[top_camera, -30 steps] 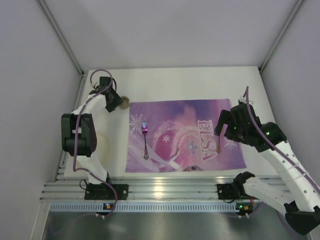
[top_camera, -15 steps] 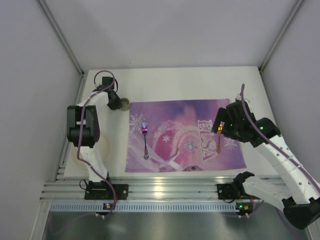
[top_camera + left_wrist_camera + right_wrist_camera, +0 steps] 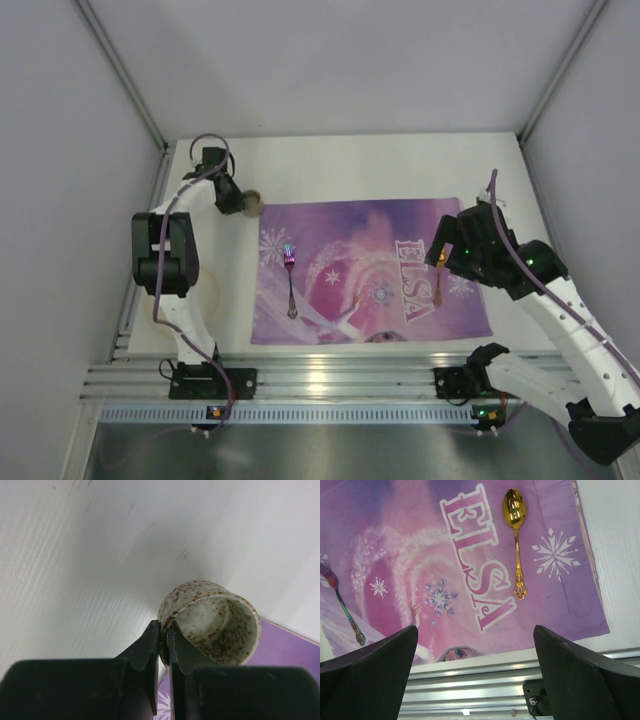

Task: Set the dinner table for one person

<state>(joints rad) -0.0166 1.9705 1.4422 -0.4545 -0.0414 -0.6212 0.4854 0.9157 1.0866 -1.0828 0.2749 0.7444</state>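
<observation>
Overhead, a white dinner table [image 3: 350,160] carries a purple placemat [image 3: 370,270] along its near edge; I run two arms bolted at that near edge. My left gripper [image 3: 162,640] reaches toward the table's far-left corner; its jaws are almost together, pinching the wall of a speckled cup [image 3: 212,622], one finger inside the rim and one outside. The cup is just off the placemat's far-left corner, over bare tabletop; I cannot tell whether its base is flat on the surface or tilted.

I judge the step in hand to be moving this cup right, to the placemat's far edge; to do it well I would level the cup, lower it until the base sits flat, and only then ease the jaws apart; I would lift straight up so the inner finger does not drag the rim and tip it.

The table lies directly beneath and beyond the left gripper, and white surface fills most of its wrist view.

My right gripper [image 3: 475,630] is spread wide and holds nothing; it hovers over the placemat's right side, above a gold spoon [image 3: 516,540] lying parallel to the right edge; a fork [image 3: 290,280] lies on the left side.
</observation>
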